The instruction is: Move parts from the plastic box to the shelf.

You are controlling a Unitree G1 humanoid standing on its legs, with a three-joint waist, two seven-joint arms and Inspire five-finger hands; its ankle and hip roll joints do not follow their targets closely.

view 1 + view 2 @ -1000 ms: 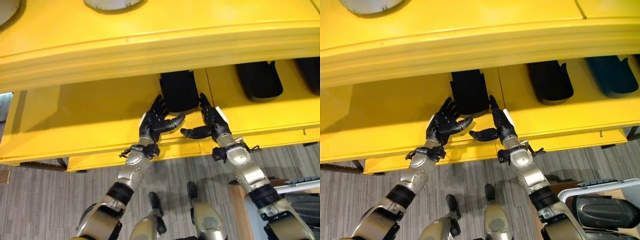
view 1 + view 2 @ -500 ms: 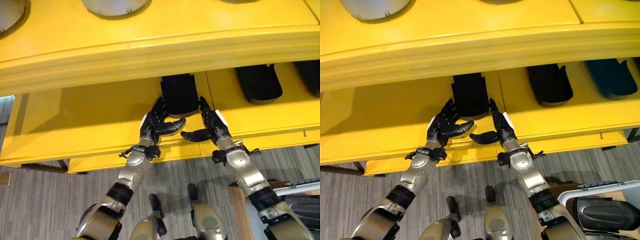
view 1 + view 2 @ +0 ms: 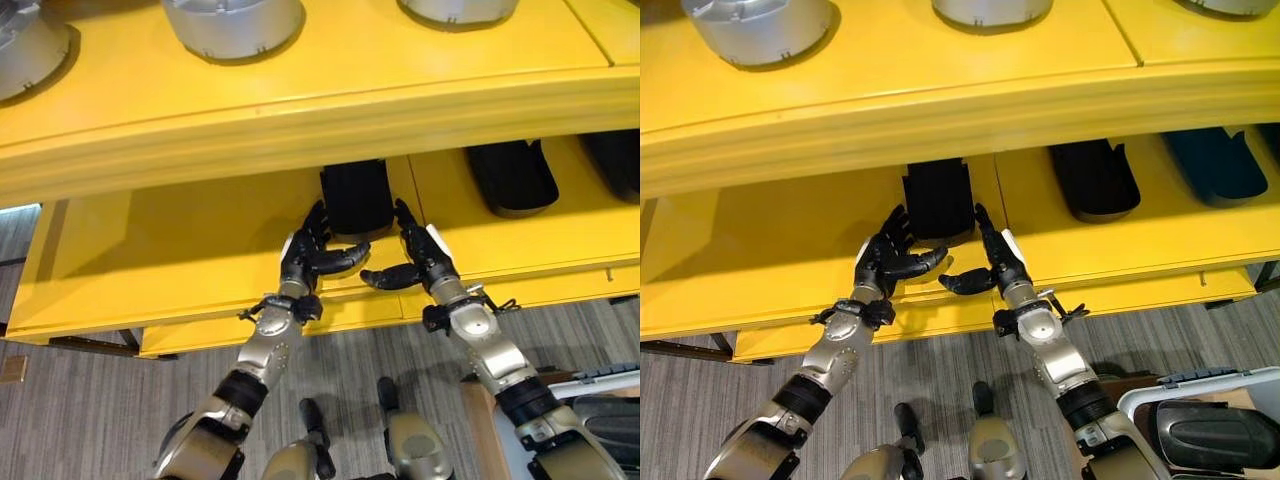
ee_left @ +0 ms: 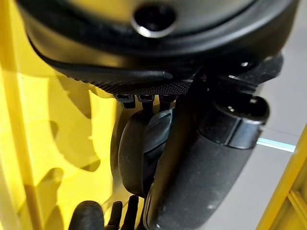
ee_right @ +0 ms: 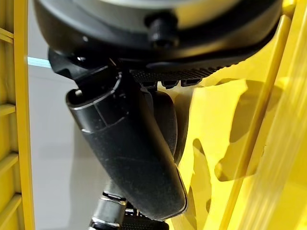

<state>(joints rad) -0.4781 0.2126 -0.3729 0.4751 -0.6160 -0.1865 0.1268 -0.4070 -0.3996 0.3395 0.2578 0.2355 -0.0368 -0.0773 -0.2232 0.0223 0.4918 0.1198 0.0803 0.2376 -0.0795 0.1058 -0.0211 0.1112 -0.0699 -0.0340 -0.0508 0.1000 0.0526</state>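
Observation:
A flat black part [image 3: 355, 195] lies on the lower yellow shelf [image 3: 180, 250], its near end toward me. My left hand [image 3: 300, 257] is at the part's near left corner and my right hand [image 3: 428, 255] at its near right corner. Both are open, with straight fingers along the part's sides and thumbs pointing inward below it. In the left wrist view the thumb [image 4: 206, 167] reaches past the rounded black part [image 4: 136, 153]. The right wrist view shows the same, with thumb [image 5: 129, 158] in front of the part [image 5: 169, 122]. The plastic box [image 3: 1170, 395] stands at lower right with a black part [image 3: 1205, 430] inside.
Three more dark parts [image 3: 1095, 178] [image 3: 1218, 165] lie in the shelf's right bay. Silver metal parts [image 3: 232, 22] [image 3: 758, 25] stand on the upper shelf, whose thick front lip [image 3: 320, 115] overhangs the hands. The left bay of the lower shelf is bare yellow left of the black part. Grey floor lies below.
The camera has tilted up, so more of the upper shelf shows. Both hands stay open at the part's near corners, with no clear move relative to it.

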